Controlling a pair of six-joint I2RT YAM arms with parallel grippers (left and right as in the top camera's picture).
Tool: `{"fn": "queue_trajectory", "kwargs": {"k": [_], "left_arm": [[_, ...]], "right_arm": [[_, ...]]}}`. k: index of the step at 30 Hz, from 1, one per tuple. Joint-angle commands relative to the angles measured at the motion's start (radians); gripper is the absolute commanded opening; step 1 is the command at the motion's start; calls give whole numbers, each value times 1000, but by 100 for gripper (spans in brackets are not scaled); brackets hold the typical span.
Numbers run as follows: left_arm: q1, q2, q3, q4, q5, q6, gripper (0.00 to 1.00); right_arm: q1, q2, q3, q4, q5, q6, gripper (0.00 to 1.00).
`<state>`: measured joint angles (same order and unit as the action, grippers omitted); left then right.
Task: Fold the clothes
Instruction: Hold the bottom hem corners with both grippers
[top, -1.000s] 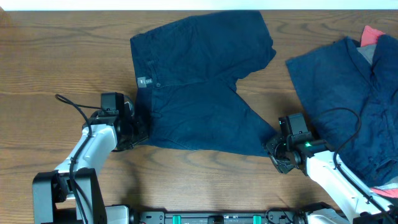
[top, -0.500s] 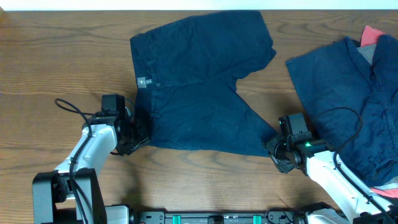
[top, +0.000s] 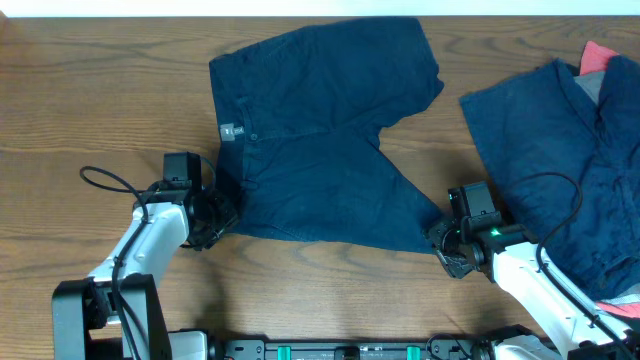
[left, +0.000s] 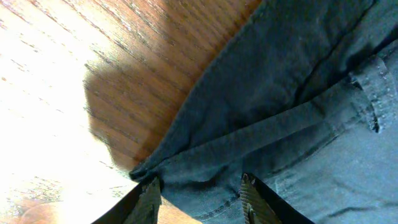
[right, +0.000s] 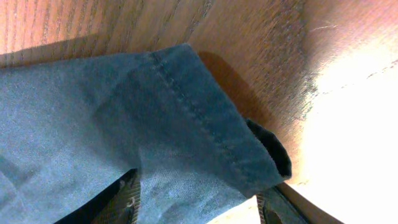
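The navy shorts (top: 330, 130) lie spread flat mid-table, waistband to the left with a small grey label (top: 232, 131), two legs pointing right. My left gripper (top: 222, 212) is at the waistband's near corner. In the left wrist view its fingers (left: 199, 186) stand apart with the waistband edge (left: 298, 93) between them. My right gripper (top: 441, 240) is at the near leg's hem corner. In the right wrist view its fingers (right: 198, 193) are wide apart astride the stitched hem (right: 186, 106).
A pile of more clothes lies at the right edge: a large navy piece (top: 540, 140), a red-pink piece (top: 598, 54) and a grey piece (top: 592, 86). Bare wooden table (top: 90, 90) lies left of the shorts. A black cable (top: 105, 180) loops by the left arm.
My left gripper has shifted slightly toward the front edge at the waistband corner, and its cable loop has moved left. The right arm and the shorts have not moved.
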<state>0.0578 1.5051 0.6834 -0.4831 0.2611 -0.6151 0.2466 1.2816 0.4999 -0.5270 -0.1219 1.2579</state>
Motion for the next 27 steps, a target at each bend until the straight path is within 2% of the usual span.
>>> {"fn": "queue_trajectory", "kwargs": {"k": [1,5,8,14,24,27], "left_arm": [[2,18,-38,-13,16,-19,47],[2,18,-38,-47,18,-27,50],[2,18,-38,-78,18,-43,58],[2,17,-36,-99,18,-49,58],[2,18,-38,29,-39,-45,59],[2,18,-39,40,-46,-45,56]], "right_arm": [[-4,6,-20,-7,35,12,58],[-4,6,-20,-8,35,8,59],[-4,6,-20,-7,35,5,59],[-4,6,-20,-8,35,4,59],[-4,6,-20,-11,21,2,60],[-4,6,-20,-11,29,2,59]]}}
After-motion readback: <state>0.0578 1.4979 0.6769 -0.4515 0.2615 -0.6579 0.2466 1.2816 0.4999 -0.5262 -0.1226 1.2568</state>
